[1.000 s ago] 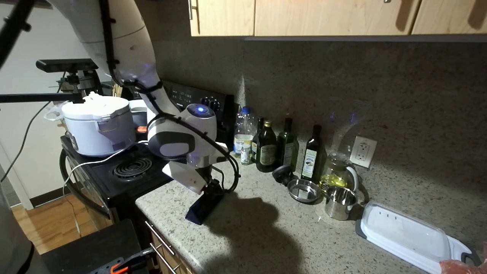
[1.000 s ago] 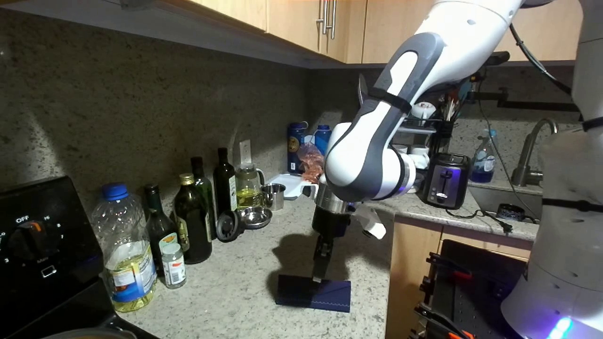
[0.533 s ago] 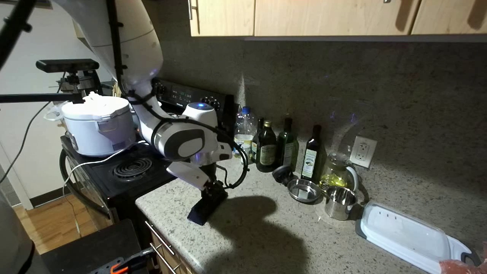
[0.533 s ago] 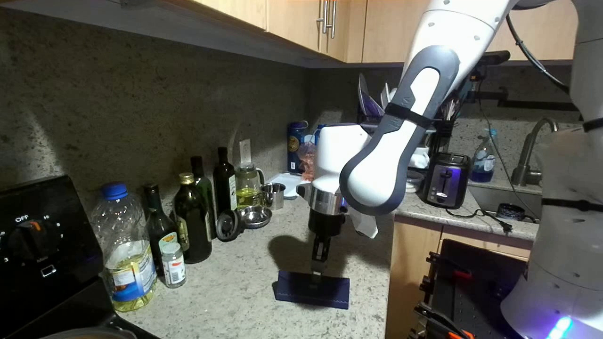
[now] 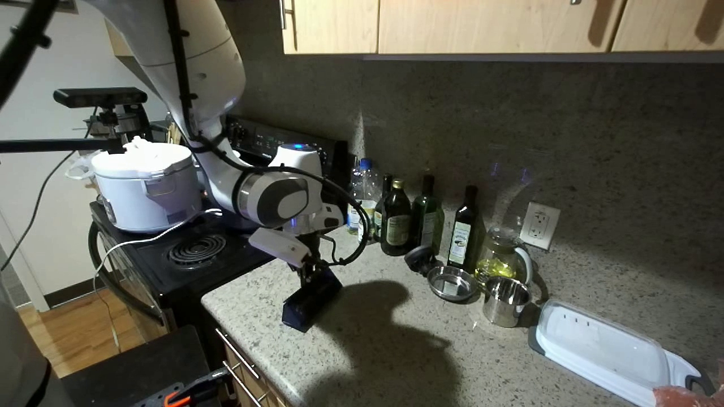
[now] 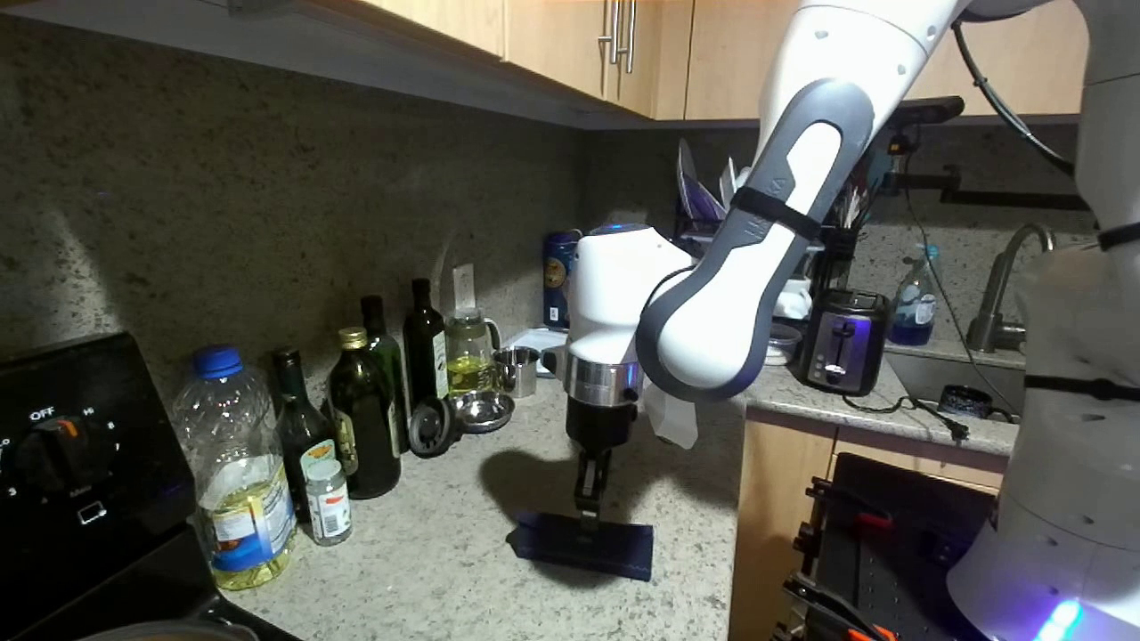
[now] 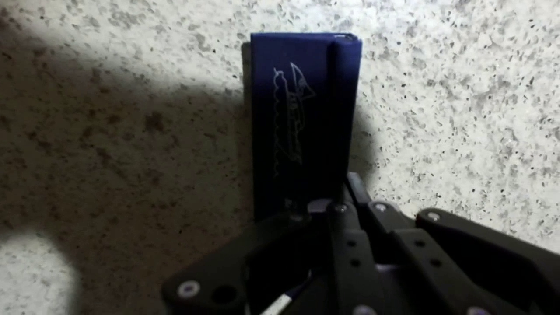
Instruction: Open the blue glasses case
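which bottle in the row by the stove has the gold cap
The stout dark glass bottle, second dark one from the black stove; the three other dark glass bottles have dark caps, the clear plastic bottle a blue cap.

Closed blue glasses case on counter

You can read "OFF", "Hi", "8" and "3" on the stove panel in an exterior view. The bottle labels are too small for you, and the marks on the blue glasses case show a white line drawing.
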